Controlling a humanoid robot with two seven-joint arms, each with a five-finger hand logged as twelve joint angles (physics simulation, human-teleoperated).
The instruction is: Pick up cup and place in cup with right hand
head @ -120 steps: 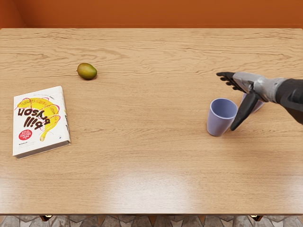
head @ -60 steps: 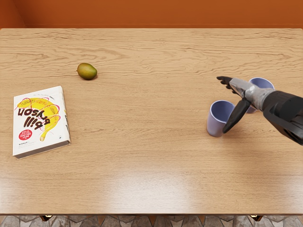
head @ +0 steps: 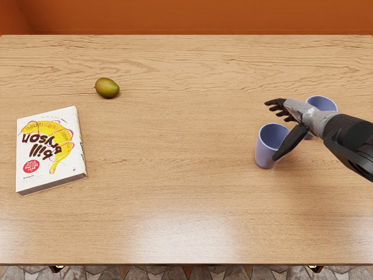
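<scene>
1. Head view: since the earlier frame, the right hand [head: 300, 114] has shifted slightly left, its fingers now spread wider.
2. Those fingers stand apart, gripping nothing; the thumb overlaps the near cup [head: 268, 153], contact unclear.
3. That cup stands upright, right of centre, bare inner wall showing.
4. The far cup [head: 321, 104], farther right, is partly hidden behind the hand.

right arm [head: 348, 137]: in from right edge | robot hand [head: 303, 116]: open, fingers [head: 278, 104] spread, thumb [head: 291, 142] apart

head view, slanting down onto the table [head: 175, 181]
</scene>
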